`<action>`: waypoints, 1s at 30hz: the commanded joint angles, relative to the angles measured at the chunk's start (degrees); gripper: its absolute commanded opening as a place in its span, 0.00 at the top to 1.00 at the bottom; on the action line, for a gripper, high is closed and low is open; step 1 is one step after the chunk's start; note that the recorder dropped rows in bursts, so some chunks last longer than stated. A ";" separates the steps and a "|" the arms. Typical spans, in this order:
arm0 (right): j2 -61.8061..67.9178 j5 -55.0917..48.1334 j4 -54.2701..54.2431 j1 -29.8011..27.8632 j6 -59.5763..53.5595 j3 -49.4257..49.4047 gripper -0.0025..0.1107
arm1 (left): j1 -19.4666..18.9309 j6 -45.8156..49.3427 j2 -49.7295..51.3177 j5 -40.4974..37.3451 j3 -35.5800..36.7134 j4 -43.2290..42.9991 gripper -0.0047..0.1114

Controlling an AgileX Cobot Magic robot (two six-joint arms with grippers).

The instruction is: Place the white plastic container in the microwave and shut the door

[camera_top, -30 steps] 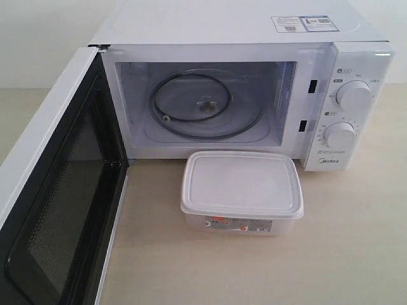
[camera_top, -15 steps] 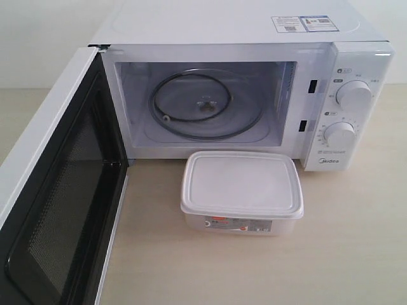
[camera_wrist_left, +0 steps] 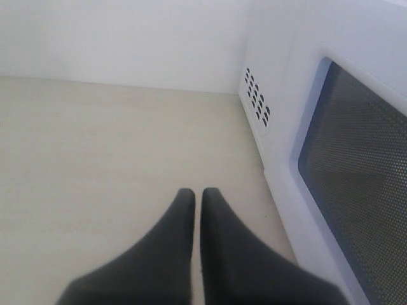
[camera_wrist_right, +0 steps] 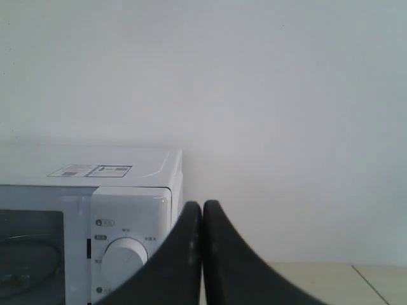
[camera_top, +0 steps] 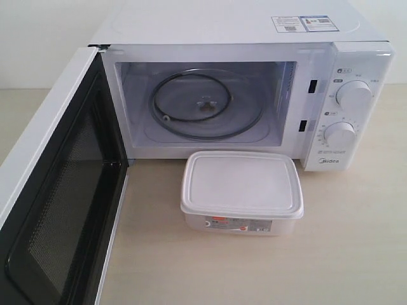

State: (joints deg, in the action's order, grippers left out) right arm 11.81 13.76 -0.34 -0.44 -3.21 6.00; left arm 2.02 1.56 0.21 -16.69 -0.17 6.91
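Observation:
The white plastic container (camera_top: 241,190) sits lidded on the table just in front of the microwave (camera_top: 241,25), its red-and-white label facing the camera. The door (camera_top: 57,203) stands swung wide open to the left, black inner face showing; the cavity holds only the glass turntable (camera_top: 206,105). Neither gripper shows in the exterior view. My left gripper (camera_wrist_left: 198,194) is shut and empty over bare table beside the door's outer mesh window (camera_wrist_left: 362,165). My right gripper (camera_wrist_right: 203,206) is shut and empty, held right of the microwave's dial panel (camera_wrist_right: 127,254).
A white wall stands behind the microwave. Light wood tabletop (camera_top: 356,254) extends in front of and right of the container. The open door takes up the left front of the table. Vent holes (camera_wrist_left: 256,101) mark the microwave's side.

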 commanded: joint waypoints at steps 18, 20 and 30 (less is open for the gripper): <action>30.93 14.74 -0.55 -0.07 0.30 2.74 0.98 | -0.18 -0.50 -0.21 -0.15 0.17 -0.29 0.92; 30.89 15.00 -0.55 -0.07 0.30 2.74 0.98 | -0.18 -0.50 -0.21 -0.15 0.17 -0.29 0.92; 40.36 30.17 4.51 -0.07 14.99 2.74 0.98 | -0.18 -0.50 -0.21 -0.15 0.17 -0.29 0.92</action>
State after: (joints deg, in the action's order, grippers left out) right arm 48.17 38.79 0.00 -0.44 3.58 8.50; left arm 2.02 1.56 0.21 -16.69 -0.17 6.91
